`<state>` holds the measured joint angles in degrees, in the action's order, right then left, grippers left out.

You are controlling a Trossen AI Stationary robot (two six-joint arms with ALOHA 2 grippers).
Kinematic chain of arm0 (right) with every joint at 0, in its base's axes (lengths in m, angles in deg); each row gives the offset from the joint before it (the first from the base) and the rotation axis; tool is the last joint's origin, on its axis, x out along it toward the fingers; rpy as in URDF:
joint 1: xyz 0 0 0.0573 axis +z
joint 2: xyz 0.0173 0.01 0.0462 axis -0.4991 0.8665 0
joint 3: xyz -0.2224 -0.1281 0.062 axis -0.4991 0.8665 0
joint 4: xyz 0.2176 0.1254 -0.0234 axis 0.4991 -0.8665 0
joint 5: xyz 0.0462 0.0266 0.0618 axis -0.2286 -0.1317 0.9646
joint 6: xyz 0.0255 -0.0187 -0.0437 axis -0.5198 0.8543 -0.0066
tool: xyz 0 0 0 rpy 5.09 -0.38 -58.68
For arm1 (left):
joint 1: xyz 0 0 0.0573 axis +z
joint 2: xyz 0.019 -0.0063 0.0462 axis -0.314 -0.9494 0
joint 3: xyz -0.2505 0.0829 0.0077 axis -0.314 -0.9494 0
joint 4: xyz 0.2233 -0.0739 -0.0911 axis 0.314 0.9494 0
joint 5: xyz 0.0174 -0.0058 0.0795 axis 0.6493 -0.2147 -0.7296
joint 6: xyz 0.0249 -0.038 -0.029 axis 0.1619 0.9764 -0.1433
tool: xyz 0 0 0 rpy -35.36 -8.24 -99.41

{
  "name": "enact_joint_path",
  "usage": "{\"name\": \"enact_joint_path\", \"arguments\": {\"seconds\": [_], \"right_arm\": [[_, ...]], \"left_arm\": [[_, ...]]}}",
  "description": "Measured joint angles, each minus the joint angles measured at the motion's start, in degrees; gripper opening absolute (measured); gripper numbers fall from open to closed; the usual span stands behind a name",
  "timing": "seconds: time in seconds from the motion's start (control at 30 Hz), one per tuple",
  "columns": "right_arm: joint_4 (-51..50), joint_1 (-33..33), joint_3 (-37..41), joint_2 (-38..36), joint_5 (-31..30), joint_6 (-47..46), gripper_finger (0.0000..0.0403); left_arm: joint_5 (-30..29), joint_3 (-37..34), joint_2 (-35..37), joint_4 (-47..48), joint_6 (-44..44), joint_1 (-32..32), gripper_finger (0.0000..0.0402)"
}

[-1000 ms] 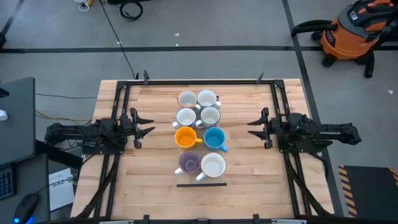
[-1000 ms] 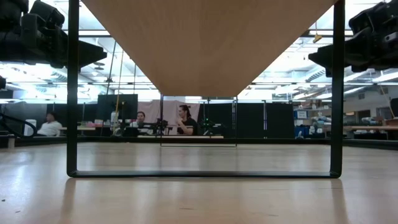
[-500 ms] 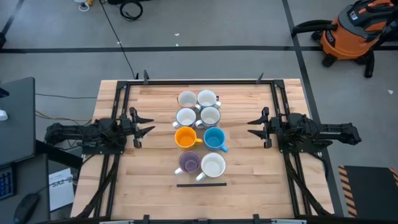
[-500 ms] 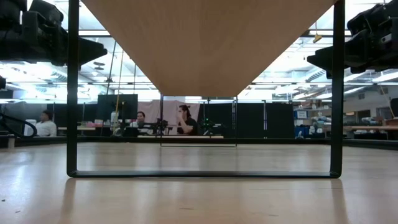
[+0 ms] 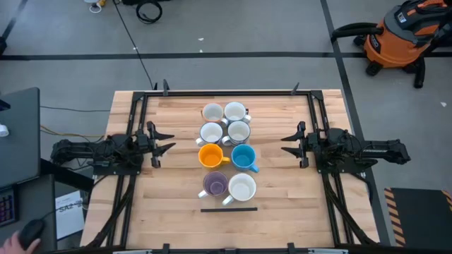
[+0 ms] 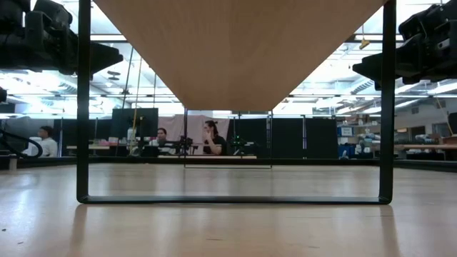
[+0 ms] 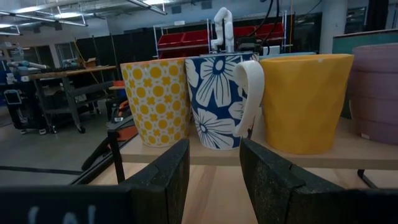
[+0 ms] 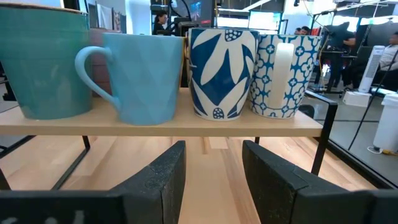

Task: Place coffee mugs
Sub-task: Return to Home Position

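Eight coffee mugs stand upright on their bases in two columns on a raised wooden shelf at the table's middle. In the high view there are four white or grey-white ones at the far end [image 5: 224,121], an orange one [image 5: 210,156], a blue one [image 5: 244,156], a purple one [image 5: 215,185] and a white one [image 5: 242,188]. My left gripper [image 5: 161,144] is open and hovers left of the orange mug, pointing at it [image 7: 214,149]. My right gripper [image 5: 291,144] is open and hovers right of the blue mug [image 8: 213,149]. Neither touches a mug.
The shelf [image 6: 235,50] stands on a thin black frame [image 6: 83,107] with open room beneath it. A black strip [image 5: 228,209] lies near the table's near edge. Black rails [image 5: 134,127] run along both sides. A person's hand [image 5: 28,236] is at a mouse off the table's left.
Both arms and all mugs have kept still. A person's hand has come onto the mouse beside the table's near left corner.
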<state>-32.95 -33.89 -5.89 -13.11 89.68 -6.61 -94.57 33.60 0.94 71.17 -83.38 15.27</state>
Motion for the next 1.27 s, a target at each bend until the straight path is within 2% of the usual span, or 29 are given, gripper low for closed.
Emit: {"name": "enact_joint_path", "arguments": {"seconds": [1.27], "right_arm": [[0.0,0.0,0.0,0.0,0.0,0.0,0.0165]], "left_arm": [[0.0,0.0,0.7,-0.1,0.0,0.0,0.0149]]}}
